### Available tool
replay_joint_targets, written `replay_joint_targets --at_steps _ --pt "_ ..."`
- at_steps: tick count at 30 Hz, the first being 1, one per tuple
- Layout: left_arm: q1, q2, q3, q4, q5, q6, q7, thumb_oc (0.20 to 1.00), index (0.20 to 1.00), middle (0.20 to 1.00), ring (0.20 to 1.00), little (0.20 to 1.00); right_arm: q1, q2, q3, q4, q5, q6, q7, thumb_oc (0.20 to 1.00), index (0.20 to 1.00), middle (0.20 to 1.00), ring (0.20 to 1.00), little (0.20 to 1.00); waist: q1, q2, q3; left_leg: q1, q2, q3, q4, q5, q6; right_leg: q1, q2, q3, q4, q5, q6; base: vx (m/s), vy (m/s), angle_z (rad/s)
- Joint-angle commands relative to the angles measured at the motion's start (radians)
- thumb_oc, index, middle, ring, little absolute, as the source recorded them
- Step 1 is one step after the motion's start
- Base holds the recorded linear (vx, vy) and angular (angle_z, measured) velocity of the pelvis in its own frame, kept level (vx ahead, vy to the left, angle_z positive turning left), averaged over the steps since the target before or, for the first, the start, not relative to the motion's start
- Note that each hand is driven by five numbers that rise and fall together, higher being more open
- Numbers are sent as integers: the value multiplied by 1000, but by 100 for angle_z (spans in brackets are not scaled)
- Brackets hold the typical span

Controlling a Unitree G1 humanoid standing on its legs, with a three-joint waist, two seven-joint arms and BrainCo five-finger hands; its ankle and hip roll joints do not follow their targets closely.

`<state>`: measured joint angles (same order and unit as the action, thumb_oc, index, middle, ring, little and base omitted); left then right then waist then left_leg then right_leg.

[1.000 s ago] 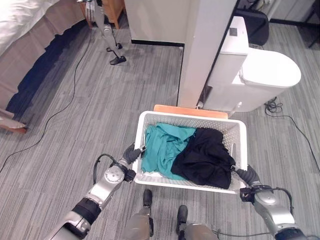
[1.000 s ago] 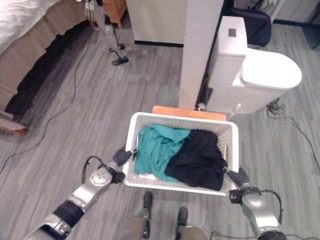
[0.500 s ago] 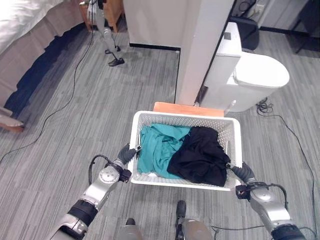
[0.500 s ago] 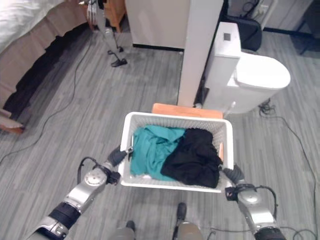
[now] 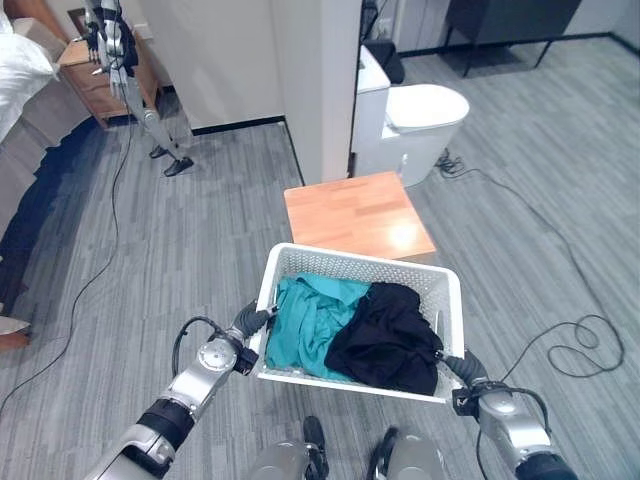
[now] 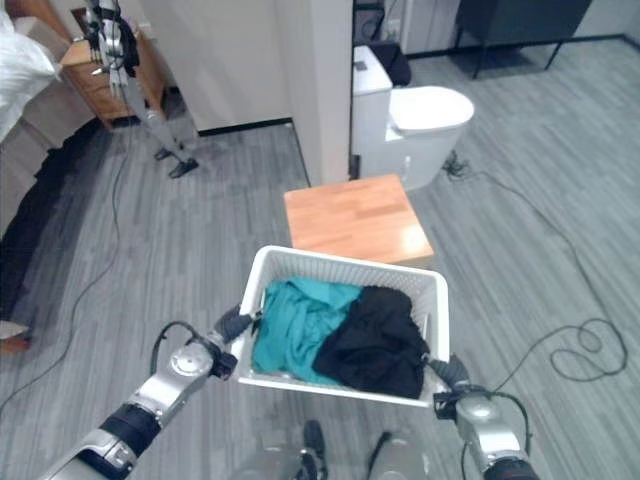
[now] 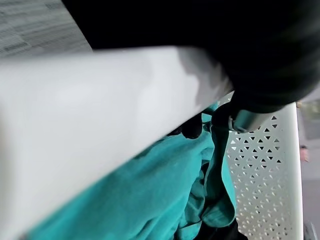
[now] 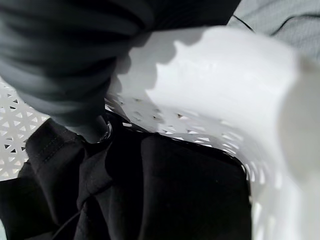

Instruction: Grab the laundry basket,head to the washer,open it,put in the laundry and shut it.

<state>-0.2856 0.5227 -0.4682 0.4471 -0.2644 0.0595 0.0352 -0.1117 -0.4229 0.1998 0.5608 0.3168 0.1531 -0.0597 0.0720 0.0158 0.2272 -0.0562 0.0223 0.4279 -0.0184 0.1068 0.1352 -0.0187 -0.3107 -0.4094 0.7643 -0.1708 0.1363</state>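
1. Basket [image 5: 446,300]: white, with triangle-perforated walls.
2. Laundry: teal cloth [image 5: 305,320] and black cloth [image 5: 385,340].
3. Stool [image 5: 357,214]: orange-brown wood.
4. Floor [image 5: 200,240]: grey streaked planks.
5. Toilet [image 5: 420,110]: white.

basket: white perforated plastic laundry basket [image 5: 352,268], rectangular, upright, open at the top, carried clear of the grey floor; rim seen close up in both wrist views
basket position: low in the head views, at 6 o'clock from the wooden square beyond it, its far rim overlapping that square's near edge
teal laundry: crumpled teal cloth [image 5: 305,318] on the 9 o'clock side inside the basket
black laundry: bunched black garment [image 5: 390,338] on the 3 o'clock side, touching and partly overlapping the teal cloth, heaped below rim height
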Motion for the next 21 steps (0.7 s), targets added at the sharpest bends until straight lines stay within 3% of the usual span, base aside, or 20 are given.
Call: replay_joint_targets --at_steps 1,2,4,7,10,12,14,15,17,21 --pt "-68 82 177 -7 -63 -60 30 200 200 200 200 200 -5 -64 -126 -104 108 -73 74 200 200 200 200 200 84 -51 -89 -49 14 -193 94 -146 -88 112 39 90 -467 125 33 -326 -308 -187" --pt "-69 82 177 -7 -63 -60 30 200 200 200 200 200 -5 -63 -126 -104 108 -73 74 200 200 200 200 200 86 -51 -88 -49 15 -191 95 -147 -88 113 41 91 -469 125 33 -360 -365 -140" --pt "-62 75 187 1 -77 -64 39 200 200 200 200 200 -34 -69 -91 -101 114 -76 68 200 200 200 200 200 119 -60 -83 -116 101 -156 114 -81 -143 154 112 86 -644 37 14 -387 -496 -145" --pt "-58 58 188 9 -87 -67 46 200 200 200 200 200 -21 -83 -73 -127 114 -79 64 200 200 200 200 200 104 -54 -60 -119 177 -167 82 0 -186 152 188 113 -690 15 -25 -254 -425 -93" --pt "-85 41 169 34 -73 -68 48 200 200 200 200 200 -26 -109 -65 -145 118 -88 57 200 200 200 200 200 83 -42 -36 -114 213 -220 25 42 -207 151 246 138 -732 17 -48 -229 -281 -32" --pt "-120 30 151 53 -70 -72 54 200 200 200 200 200 -37 -130 -63 -160 129 -97 54 200 200 200 200 200 81 -35 -6 -144 201 -328 48 43 -212 138 260 153 -729 18 -65 -228 -200 -23" --pt "-143 18 139 59 -71 -77 58 200 200 200 200 200 -37 -143 -60 -182 142 -101 57 200 200 200 200 200 78 -41 16 -156 146 -419 91 7 -203 131 264 162 -715 21 -79 -170 -163 -11" --pt "-149 13 130 58 -65 -77 57 200 200 200 200 200 -26 -147 -64 -196 149 -101 60 200 200 200 200 200 72 -41 11 -161 125 -424 94 -4 -197 131 269 156 -717 23 -84 -74 -83 -2" --pt "-163 3 109 58 -56 -71 55 200 200 200 200 200 -15 -148 -72 -209 159 -102 55 200 200 200 200 200 66 -41 7 -180 125 -410 106 11 -202 139 276 152 -716 13 -91 -20 -66 8" --pt "-203 -7 83 73 -46 -65 54 200 200 200 200 200 8 -150 -88 -237 182 -109 51 200 200 200 200 200 49 -41 6 -185 114 -454 104 30 -201 140 307 160 -701 0 -117 19 -84 19"
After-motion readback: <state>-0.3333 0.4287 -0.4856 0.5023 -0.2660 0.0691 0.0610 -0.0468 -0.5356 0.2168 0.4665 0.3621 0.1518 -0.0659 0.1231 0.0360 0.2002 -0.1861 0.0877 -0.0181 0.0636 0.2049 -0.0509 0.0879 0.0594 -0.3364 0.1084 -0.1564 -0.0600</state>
